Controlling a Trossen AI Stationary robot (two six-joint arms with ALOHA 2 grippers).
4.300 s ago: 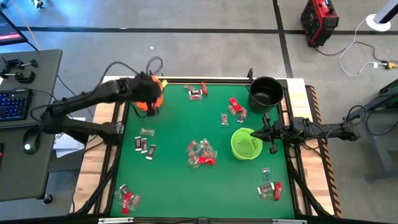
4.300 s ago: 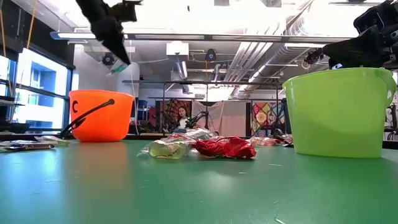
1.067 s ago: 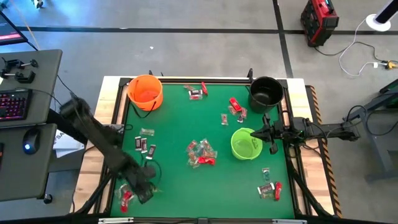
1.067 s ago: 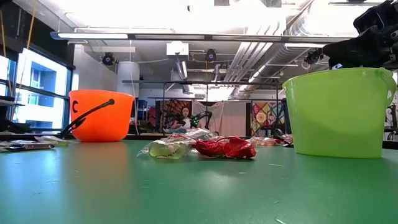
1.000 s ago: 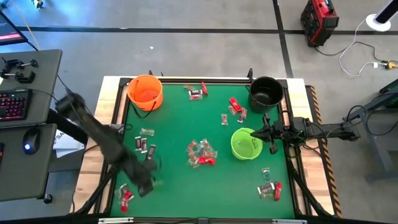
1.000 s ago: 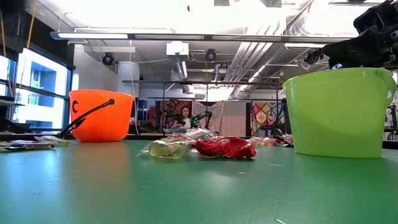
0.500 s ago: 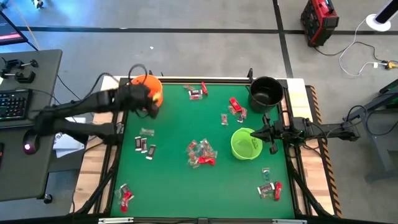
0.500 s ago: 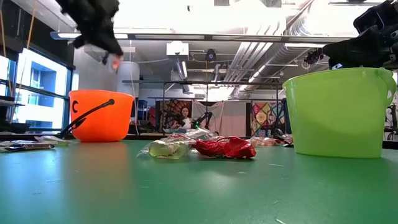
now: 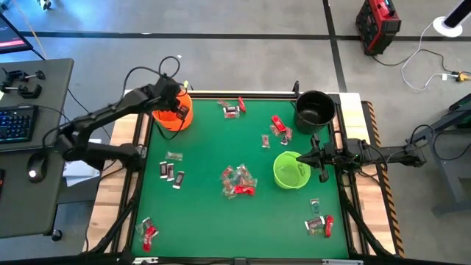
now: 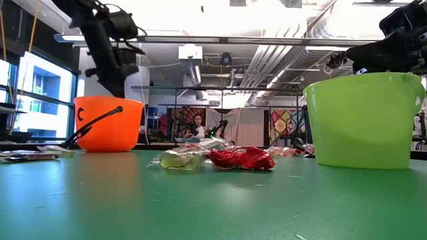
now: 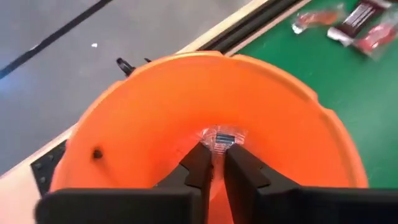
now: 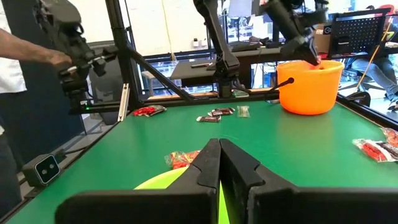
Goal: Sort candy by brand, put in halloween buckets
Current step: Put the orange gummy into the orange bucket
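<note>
My left gripper (image 9: 179, 109) hangs over the orange bucket (image 9: 174, 115) at the table's far left corner, its fingers pointing down into the bucket (image 10: 110, 123). A silvery-clear candy (image 11: 222, 137) sits at its fingertips, which stand only a slit apart. My right gripper (image 9: 318, 157) waits shut and level at the right edge, beside the lime green bucket (image 9: 291, 169). The black bucket (image 9: 315, 109) stands at the far right. Loose candy lies in a central heap (image 9: 238, 182) and in small groups on the green mat. My left gripper has the silvery-clear candy (image 11: 222, 137) between its two fingertips (image 11: 200, 155), by the candy's near edge. The fingers slant down from above into the orange bucket's mouth. The candy is clear of the bucket's wall. Whether the fingers still touch it, I cannot tell.
More candy lies at the left (image 9: 171, 173), the near left corner (image 9: 149, 232), the near right (image 9: 319, 223) and along the far side (image 9: 234, 108) (image 9: 278, 126). A desk with a keyboard (image 9: 15, 121) stands left of the table. A person's arm (image 12: 25, 53) shows beyond the table.
My left gripper has swung from the candy at the near left corner toward the far edge. It stands over the orange bucket now, tipped down into it.
</note>
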